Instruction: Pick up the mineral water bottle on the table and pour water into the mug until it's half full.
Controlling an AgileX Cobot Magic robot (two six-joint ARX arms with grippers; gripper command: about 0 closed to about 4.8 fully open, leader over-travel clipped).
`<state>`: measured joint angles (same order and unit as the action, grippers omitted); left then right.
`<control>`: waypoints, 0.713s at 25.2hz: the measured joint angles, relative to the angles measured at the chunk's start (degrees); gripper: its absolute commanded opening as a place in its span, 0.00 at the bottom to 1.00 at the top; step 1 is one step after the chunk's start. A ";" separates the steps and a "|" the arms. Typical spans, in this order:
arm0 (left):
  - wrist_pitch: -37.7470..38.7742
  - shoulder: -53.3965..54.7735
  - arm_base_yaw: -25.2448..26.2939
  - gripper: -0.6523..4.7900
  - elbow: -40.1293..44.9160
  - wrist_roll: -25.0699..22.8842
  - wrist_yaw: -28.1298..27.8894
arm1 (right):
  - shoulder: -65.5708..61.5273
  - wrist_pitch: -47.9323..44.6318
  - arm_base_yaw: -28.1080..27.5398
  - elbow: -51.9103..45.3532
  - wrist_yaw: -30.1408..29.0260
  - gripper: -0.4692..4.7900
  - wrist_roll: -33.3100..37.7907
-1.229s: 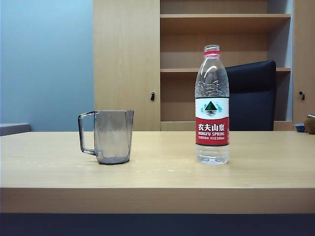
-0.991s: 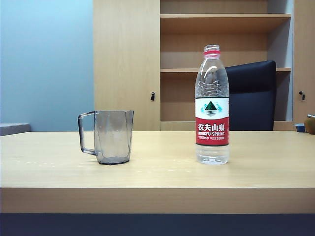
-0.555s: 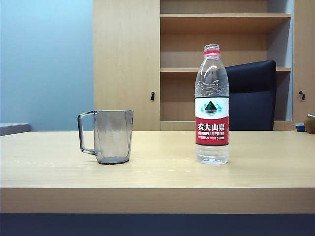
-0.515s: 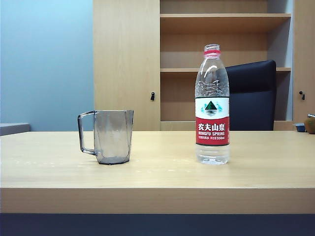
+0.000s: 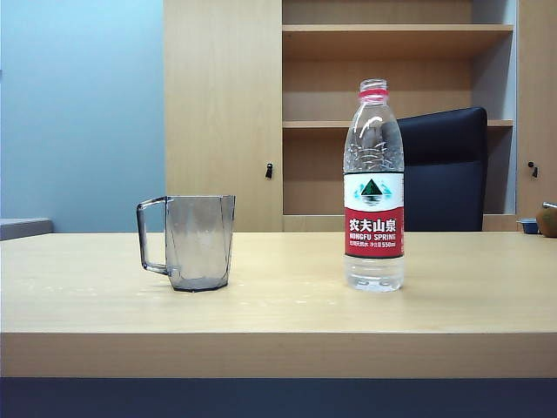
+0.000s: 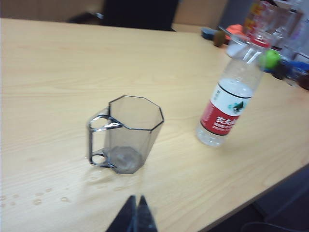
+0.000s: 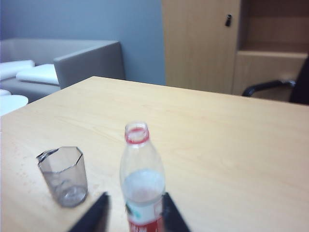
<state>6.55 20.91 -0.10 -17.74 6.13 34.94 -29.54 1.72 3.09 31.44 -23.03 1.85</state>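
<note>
Nothing shifted on the table (image 5: pixel 452 305) since a second ago — bottle (image 5: pixel 374 187) and mug (image 5: pixel 198 242) both upright, well apart, untouched; pouring not begun. Right gripper (image 7: pixel 131 212) spread, fingers pointing level toward the uncapped bottle, still short of it. Left gripper (image 6: pixel 135 216) pressed together, hovering near the empty mug — neither arm visible from outside.

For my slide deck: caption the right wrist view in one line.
Right gripper, jaws open, aimed at the uncapped mineral water bottle on the table, with the empty mug beside it.
</note>
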 measured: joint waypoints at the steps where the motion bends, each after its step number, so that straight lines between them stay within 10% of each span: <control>1: -0.13 1.05 0.00 0.11 -0.42 -0.07 0.31 | -2.69 -2.78 1.22 -0.09 1.03 0.45 -0.17; 14: 0.17 1.42 0.02 0.11 -0.83 -0.07 0.61 | -39.89 -47.34 23.23 -15.37 24.13 0.50 2.12; 18: 0.59 1.42 0.02 0.11 -0.83 -0.07 0.61 | -45.53 -56.57 24.33 -18.60 25.62 0.82 2.21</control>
<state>7.14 22.33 -0.08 -18.57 6.07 35.55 -75.07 -54.85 27.42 12.84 2.59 4.05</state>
